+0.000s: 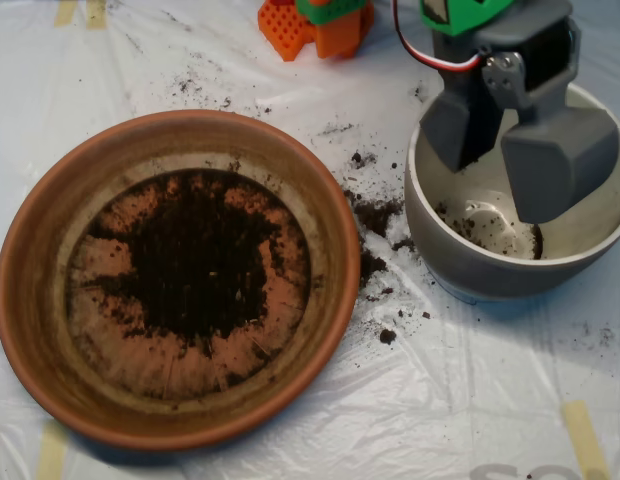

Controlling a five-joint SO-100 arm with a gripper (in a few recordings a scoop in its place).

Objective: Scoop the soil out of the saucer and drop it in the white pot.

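Grey scoop (510, 150) over the white pot (430, 225), halves spread apart, a little soil (205, 255) beneath it, most lying in the terracotta saucer (35, 300) far left, crumbs (375, 215) between on plastic sheet (470, 400).

Saucer (35, 300) sits at left on the counter (470, 400), on a plastic sheet (290, 430). Soil (195, 260) lies in the middle of the saucer floor, with thinner crumbs around it. White pot (490, 265) stands at right, apart from the saucer. Spilled crumbs (375, 215) lie on the sheet between the two, nearest the saucer's right rim. Tool (510, 150) hangs over the pot mouth, its two shells spread apart. A little soil rests on the pot floor. Arm base parts (315, 25) stand behind, at top centre.
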